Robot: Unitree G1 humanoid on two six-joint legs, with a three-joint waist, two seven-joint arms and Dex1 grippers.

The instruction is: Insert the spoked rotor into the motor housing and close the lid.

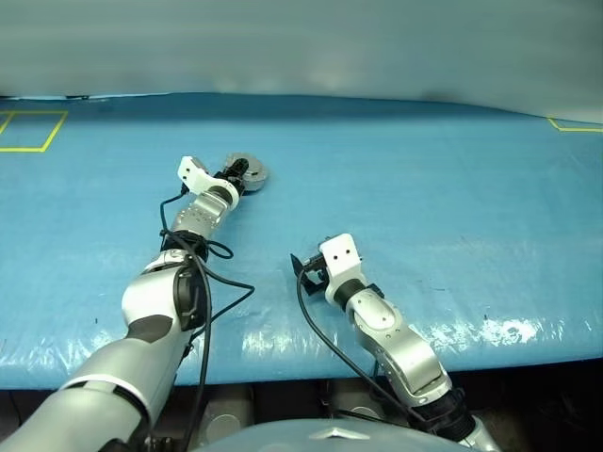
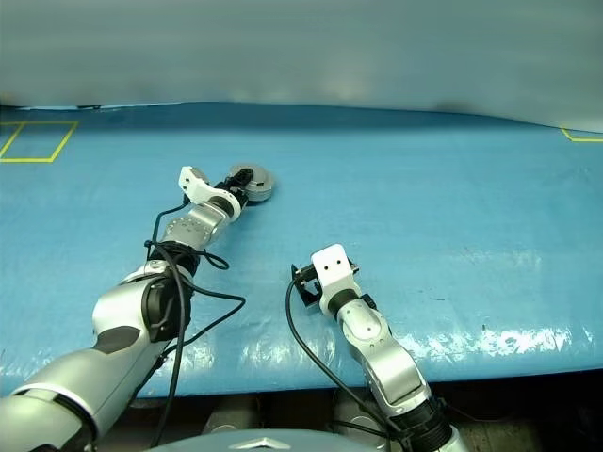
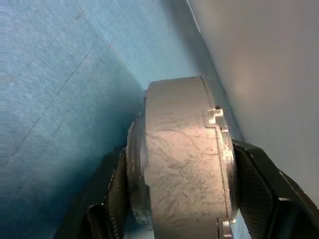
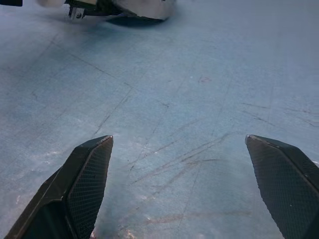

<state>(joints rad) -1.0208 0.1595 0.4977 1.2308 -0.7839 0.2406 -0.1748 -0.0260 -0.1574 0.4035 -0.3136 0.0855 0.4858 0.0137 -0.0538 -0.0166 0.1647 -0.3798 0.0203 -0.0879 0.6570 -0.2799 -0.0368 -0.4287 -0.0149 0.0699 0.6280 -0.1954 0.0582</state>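
Reaching out over the blue table (image 1: 424,188), your left gripper (image 1: 236,178) meets the motor housing (image 1: 252,172), and much of that grey part is hidden behind the black fingers in the head views. You cannot make out its inside from the head views: its windings and the spoked rotor cannot be told. The lid cannot be told apart from the body either.

Seen close in the left wrist view, the motor housing (image 3: 182,159) is a short round grey drum with a scratched, dull metal wall and small notched tabs on one rim. It sits between the two black fingers (image 3: 261,184), one on each side, and whether they press on it or only flank it you cannot tell.

Your right gripper (image 2: 303,281) hangs low over the table near its front edge, well apart from the housing. The right wrist view shows its fingers (image 4: 87,184) spread wide with nothing between them, only scuffed blue surface, and the housing (image 4: 144,7) cut off at the frame's edge.
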